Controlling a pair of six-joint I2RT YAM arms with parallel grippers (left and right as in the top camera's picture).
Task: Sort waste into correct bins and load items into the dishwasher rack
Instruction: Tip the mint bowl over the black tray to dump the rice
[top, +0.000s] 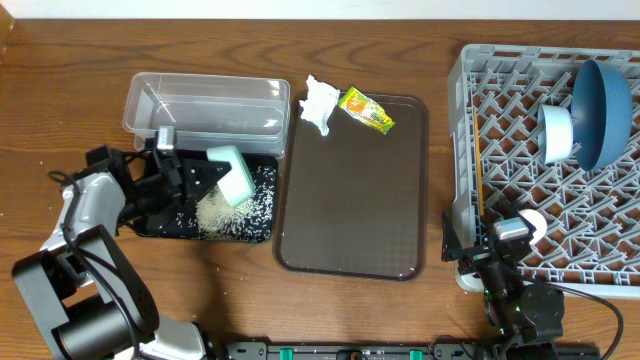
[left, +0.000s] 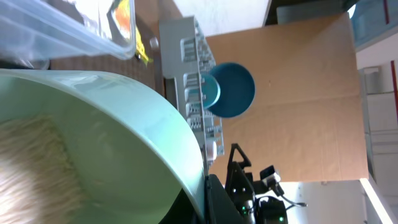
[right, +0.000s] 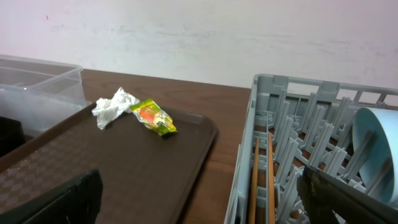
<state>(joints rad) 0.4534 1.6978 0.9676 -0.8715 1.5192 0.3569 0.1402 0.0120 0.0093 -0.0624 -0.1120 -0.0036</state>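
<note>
My left gripper (top: 203, 172) is shut on the rim of the pale-green bowl (top: 232, 175) and holds it tipped over the black tray (top: 160, 222). Rice grains (top: 250, 207) lie heaped and scattered in that tray, and rice still sits in the bowl (left: 124, 124). The tissue (top: 318, 100) and the wrapper (top: 366, 110) lie on the brown serving tray (top: 350, 220). The rack (top: 520, 90) holds the dark-blue bowl (top: 605, 110), the white-blue bowl (top: 556, 132), the chopsticks (top: 480, 170) and a small pale cup (top: 532, 222). My right gripper (top: 490, 252) is open and empty at the rack's front left corner.
The clear tub (top: 200, 100) stands behind the black tray and looks empty. In the right wrist view the tissue (right: 112, 106) and wrapper (right: 152, 117) lie at the far end of the brown tray (right: 124, 162), with the rack (right: 280, 124) to the right.
</note>
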